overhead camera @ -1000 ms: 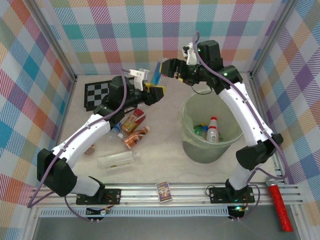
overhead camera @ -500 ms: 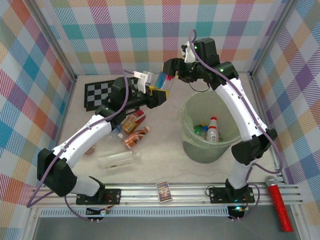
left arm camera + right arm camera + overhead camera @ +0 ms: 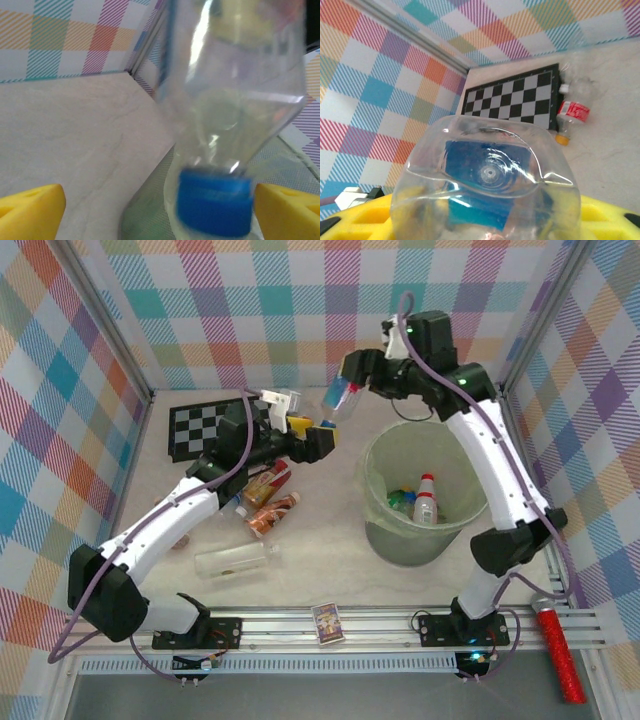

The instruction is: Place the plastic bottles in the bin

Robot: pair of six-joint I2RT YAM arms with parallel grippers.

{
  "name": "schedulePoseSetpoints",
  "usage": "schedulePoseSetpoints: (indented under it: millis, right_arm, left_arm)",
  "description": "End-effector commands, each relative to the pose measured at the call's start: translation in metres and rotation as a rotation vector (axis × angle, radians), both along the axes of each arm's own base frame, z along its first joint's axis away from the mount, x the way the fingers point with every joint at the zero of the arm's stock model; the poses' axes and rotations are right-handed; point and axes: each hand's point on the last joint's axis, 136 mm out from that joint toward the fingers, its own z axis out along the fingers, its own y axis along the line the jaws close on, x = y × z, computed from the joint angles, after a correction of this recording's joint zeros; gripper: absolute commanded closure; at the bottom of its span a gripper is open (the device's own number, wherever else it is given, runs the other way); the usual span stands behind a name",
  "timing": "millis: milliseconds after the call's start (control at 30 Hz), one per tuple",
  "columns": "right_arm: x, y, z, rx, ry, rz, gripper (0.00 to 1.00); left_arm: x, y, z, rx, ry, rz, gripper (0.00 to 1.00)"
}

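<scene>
While the right fingers [image 3: 360, 220] pinch a clear bottle [image 3: 338, 398] with a blue label by its body, the left fingers [image 3: 30, 212] stand spread wide on either side of its blue cap [image 3: 215, 202], gripping nothing. The cap sits close to one yellow tip, and whether it brushes that tip cannot be told. The bottle hangs in the air just outside the far left rim of the bin [image 3: 372, 465], not yet over the opening, with its cap end toward the left arm. The step in hand looks to be the carry and drop. It would go best if the right arm draws the bottle clear of the spread fingers, then swings it across the rim to the middle of the bin before letting go, so it does not clip the edge. Inside the bin stands a red-capped bottle [image 3: 426, 502]. Left of the bin, on the bench [image 3: 320, 570], lie two orange-brown bottles [image 3: 272, 515] and a clear one [image 3: 237, 560], with a checkerboard [image 3: 195, 430] beyond them.
</scene>
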Motion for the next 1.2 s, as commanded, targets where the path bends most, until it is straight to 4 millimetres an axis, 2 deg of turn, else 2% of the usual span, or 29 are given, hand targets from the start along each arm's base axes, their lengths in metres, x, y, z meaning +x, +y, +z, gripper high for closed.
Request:
schedulePoseSetpoints:
  millis: [0, 67, 133, 233, 333, 533, 733, 833, 967, 1167]
  right_arm:
    - [-0.029, -0.039, 0.058, 0.011, -0.151, -0.059, 0.45]
    - [-0.044, -0.058, 0.070, -0.004, -0.186, -0.090, 0.45]
    - [-0.062, -0.078, 0.077, -0.038, -0.212, -0.128, 0.47]
    - [-0.088, -0.106, 0.073, -0.119, -0.216, -0.190, 0.49]
    - [-0.110, -0.126, 0.053, -0.198, -0.172, -0.232, 0.50]
    - [-0.135, -0.154, 0.000, -0.350, -0.025, -0.293, 0.53]
    - [-0.144, -0.150, -0.052, -0.382, 0.139, -0.247, 0.53]
    - [-0.144, -0.139, -0.082, -0.357, 0.228, -0.210, 0.53]
    - [-0.144, -0.123, -0.115, -0.302, 0.303, -0.172, 0.53]
    - [-0.147, -0.120, -0.149, -0.274, 0.361, -0.187, 0.48]
  left_arm:
    - [-0.003, 0.010, 0.004, 0.012, -0.027, 0.029, 0.04]
    - [0.002, 0.013, -0.004, 0.033, -0.005, 0.049, 0.04]
    - [0.015, 0.020, -0.016, 0.057, 0.037, 0.093, 0.03]
    - [0.041, 0.032, -0.035, 0.085, 0.124, 0.155, 0.03]
    - [0.070, 0.042, -0.058, 0.139, 0.185, 0.217, 0.04]
    - [0.128, 0.059, -0.098, 0.289, 0.212, 0.343, 0.06]
    - [0.180, 0.062, -0.135, 0.388, 0.216, 0.414, 0.09]
    - [0.200, 0.061, -0.147, 0.424, 0.206, 0.434, 0.10]
    - [0.220, 0.061, -0.158, 0.442, 0.199, 0.471, 0.12]
    - [0.246, 0.061, -0.181, 0.478, 0.218, 0.503, 0.12]
